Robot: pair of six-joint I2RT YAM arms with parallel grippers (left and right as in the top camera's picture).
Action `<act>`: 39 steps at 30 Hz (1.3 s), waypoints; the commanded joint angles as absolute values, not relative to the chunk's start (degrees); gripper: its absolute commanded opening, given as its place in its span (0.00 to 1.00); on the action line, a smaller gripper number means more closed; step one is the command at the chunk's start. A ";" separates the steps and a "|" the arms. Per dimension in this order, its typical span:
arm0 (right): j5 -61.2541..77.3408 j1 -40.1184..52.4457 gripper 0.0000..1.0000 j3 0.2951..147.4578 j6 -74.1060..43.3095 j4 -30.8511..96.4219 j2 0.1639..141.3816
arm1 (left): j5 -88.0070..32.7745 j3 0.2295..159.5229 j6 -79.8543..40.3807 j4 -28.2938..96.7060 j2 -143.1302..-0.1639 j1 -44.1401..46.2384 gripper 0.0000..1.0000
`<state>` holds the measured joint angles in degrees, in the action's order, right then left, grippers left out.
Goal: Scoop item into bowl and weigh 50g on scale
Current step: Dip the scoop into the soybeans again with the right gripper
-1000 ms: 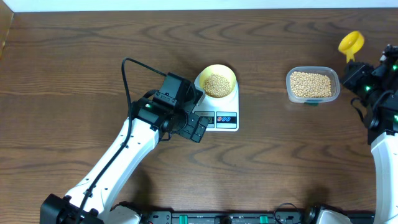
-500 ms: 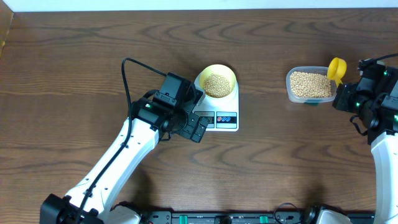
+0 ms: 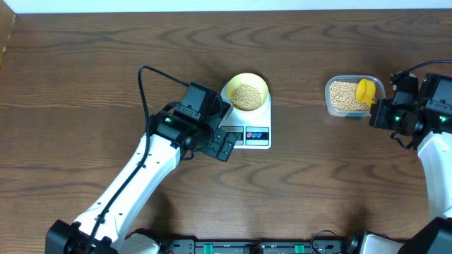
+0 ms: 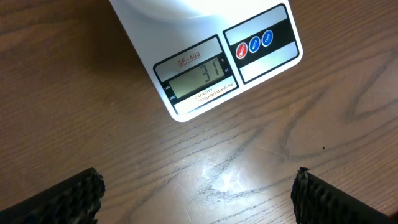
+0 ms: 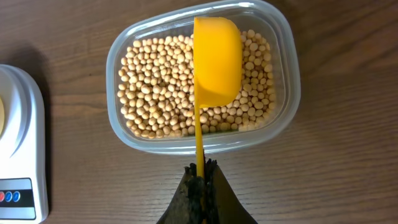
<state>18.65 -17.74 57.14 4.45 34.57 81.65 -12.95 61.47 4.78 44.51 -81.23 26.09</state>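
Note:
A pale-yellow bowl (image 3: 246, 92) holding tan beans stands on the white scale (image 3: 248, 133). The scale's display (image 4: 199, 73) reads 31 in the left wrist view. My left gripper (image 4: 198, 193) is open and empty, just in front of the scale. My right gripper (image 5: 202, 180) is shut on the handle of a bright yellow scoop (image 5: 216, 60). The scoop, turned on its side, is over the clear tub (image 5: 285, 106) full of beans (image 5: 155, 87). The scoop also shows in the overhead view (image 3: 365, 89), over the tub (image 3: 335, 107).
The dark wooden table (image 3: 318, 190) spreads all round. A black cable (image 3: 145, 85) loops up from the left arm. The scale's edge (image 5: 25, 143) shows at the left of the right wrist view.
My right arm has moved left and down, bringing the scoop from the far right edge to over the tub of beans. The left arm has not moved.

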 commanded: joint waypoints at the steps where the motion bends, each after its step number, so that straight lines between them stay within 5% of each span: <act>1: 19.64 -16.71 0.01 57.30 6.13 34.50 84.18 | -12.40 60.86 5.54 44.47 -81.67 26.11 0.98; 21: 29.12 -12.82 0.01 57.30 -0.51 32.69 87.77 | -12.40 60.86 5.54 44.47 -81.67 26.11 0.98; 39: 38.11 -18.87 0.01 57.30 -9.21 32.88 87.77 | -12.40 60.86 5.54 44.47 -81.67 26.11 0.98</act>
<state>35.24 -18.09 57.14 -7.27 32.80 87.64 -12.95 61.47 4.78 44.51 -81.23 26.09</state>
